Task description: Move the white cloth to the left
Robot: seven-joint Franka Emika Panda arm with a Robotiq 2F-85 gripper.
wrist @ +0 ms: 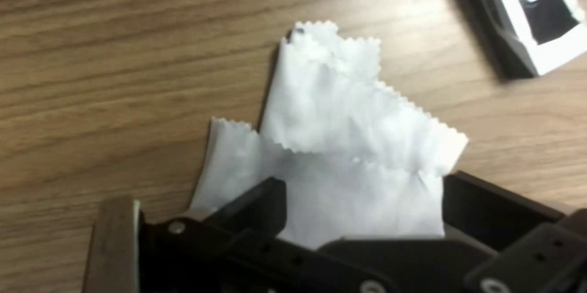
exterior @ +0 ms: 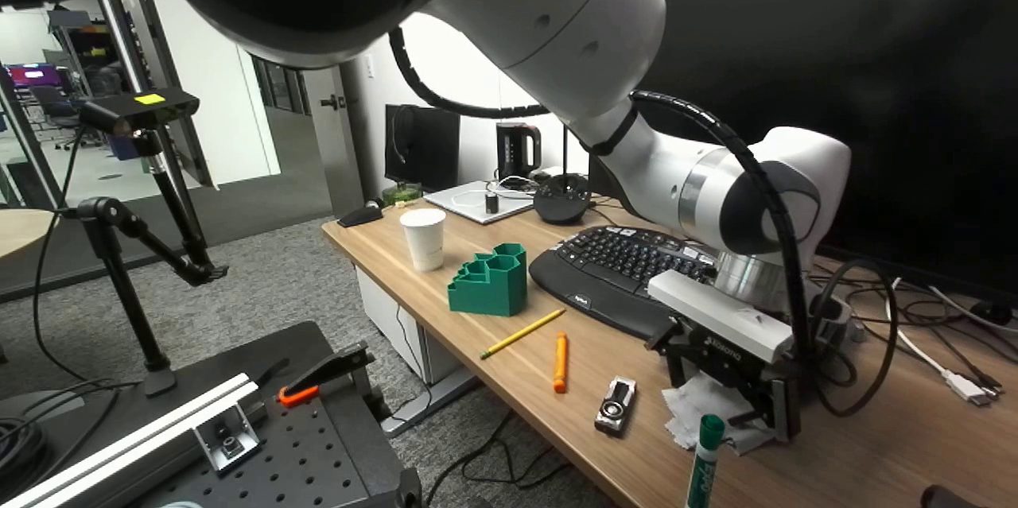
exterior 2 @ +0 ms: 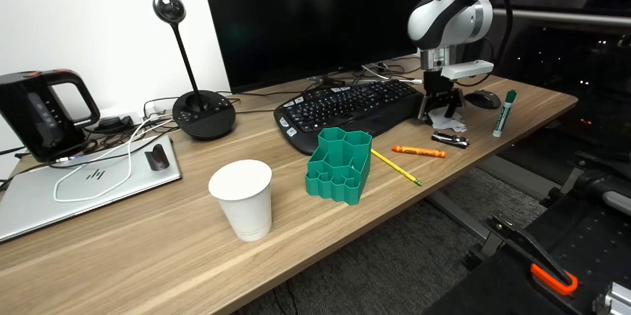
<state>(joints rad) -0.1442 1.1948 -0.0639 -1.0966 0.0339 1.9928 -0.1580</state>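
White cloth [wrist: 355, 137] lay rumpled on the surface [exterior: 891, 444], just off the right end of the keyboard [exterior 2: 347, 110] in both exterior views. Pincer [wrist: 364, 196] stood wide over it, fingers [wrist: 270, 205] parted, fabric showing between them, nothing clamped. Likeliest failure, to my reading: a thin bite. One flap lay outside a finger, so closing risked shoving fabric aside or catching only a top layer, letting the rest trail or slip. Could not tell whether the tips touched the surface; too high would have meant closing on air, too low, scraping. Then the carry: "left" probably led toward the keyboard, and a low drag could have snagged on its edge or pressed keys. Black-and-silver gadget [exterior: 616, 406] sat near the front of the keyboard's right end, easily swept along by a loose corner. Green-capped marker [exterior 2: 504, 114], on end and farther from the keyboard, looked liable to topple if the pincer swung outward.
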